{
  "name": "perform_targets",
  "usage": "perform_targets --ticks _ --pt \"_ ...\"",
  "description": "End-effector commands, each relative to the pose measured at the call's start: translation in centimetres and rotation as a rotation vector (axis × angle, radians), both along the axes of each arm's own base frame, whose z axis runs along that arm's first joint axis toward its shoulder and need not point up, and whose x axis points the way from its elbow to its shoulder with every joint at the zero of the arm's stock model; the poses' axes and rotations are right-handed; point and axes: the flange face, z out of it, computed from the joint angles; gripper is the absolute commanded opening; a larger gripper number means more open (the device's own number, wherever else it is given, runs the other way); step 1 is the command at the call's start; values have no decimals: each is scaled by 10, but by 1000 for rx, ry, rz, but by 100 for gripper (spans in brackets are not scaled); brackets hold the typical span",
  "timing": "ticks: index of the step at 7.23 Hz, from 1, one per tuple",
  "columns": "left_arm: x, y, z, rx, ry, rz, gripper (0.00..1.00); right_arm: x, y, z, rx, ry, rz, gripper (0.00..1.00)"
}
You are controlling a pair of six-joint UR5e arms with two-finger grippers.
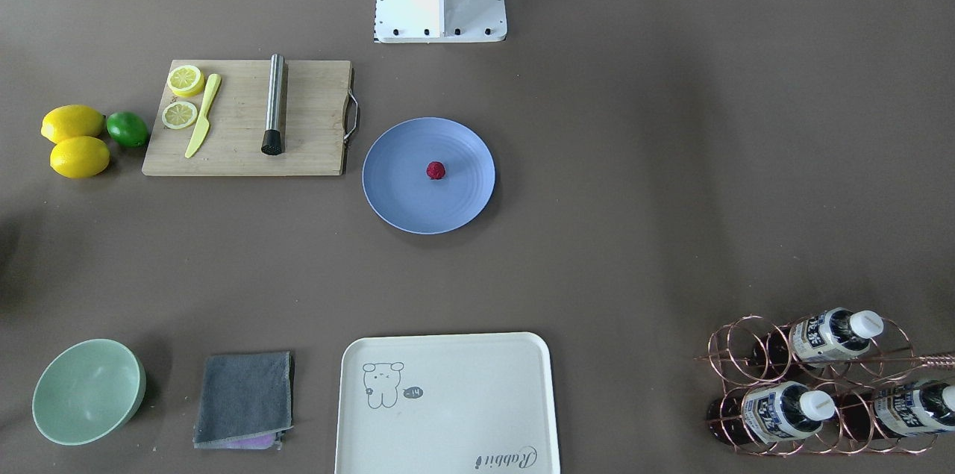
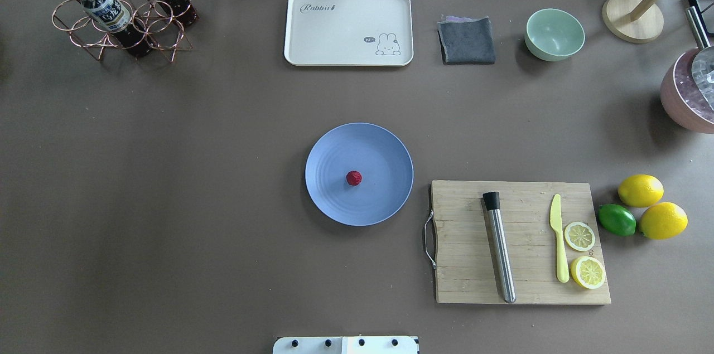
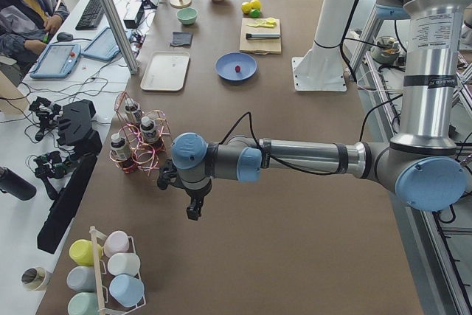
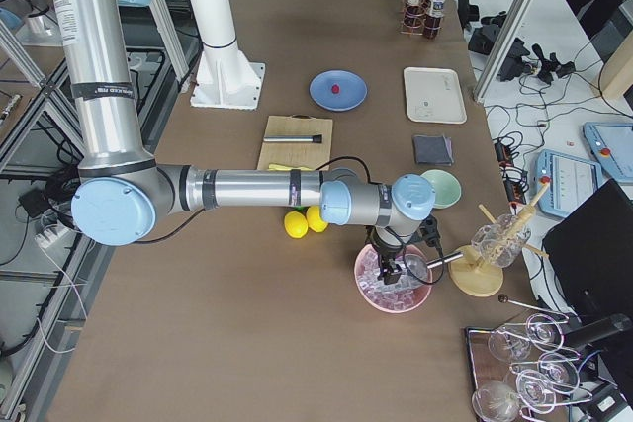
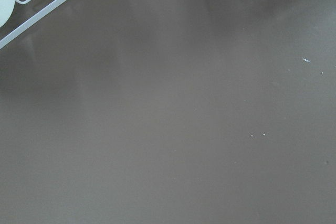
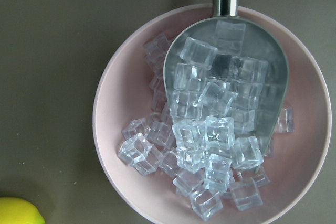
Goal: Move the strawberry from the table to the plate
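Note:
The small dark red strawberry (image 1: 436,170) (image 2: 353,178) lies near the middle of the periwinkle-blue plate (image 1: 403,194) (image 2: 382,198) at the centre of the brown table (image 2: 167,175). Neither arm shows in the overhead or front views. In the left side view my left gripper (image 3: 193,209) hangs over bare table near the bottle rack, far from the plate (image 3: 225,71). My right gripper (image 4: 388,269) hovers over a pink bowl of ice cubes (image 6: 126,103) at the table's other end. From these side views I cannot tell whether either is open or shut.
A cutting board (image 2: 463,265) with a steel muddler, a yellow knife and lemon slices sits right of the plate, with lemons (image 2: 640,190) and a lime beyond. Further back stand a cream tray (image 2: 348,28), grey cloth, mint bowl (image 2: 554,34) and bottle rack (image 2: 117,14).

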Motion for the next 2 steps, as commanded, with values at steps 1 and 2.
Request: perform_targets --ticks 1,2 --pt "-1 0 0 -1 0 -3 98 0 -2 -2 1 0 2 100" --pt "-2 1 1 -2 0 -5 98 0 -2 -3 2 1 3 100"
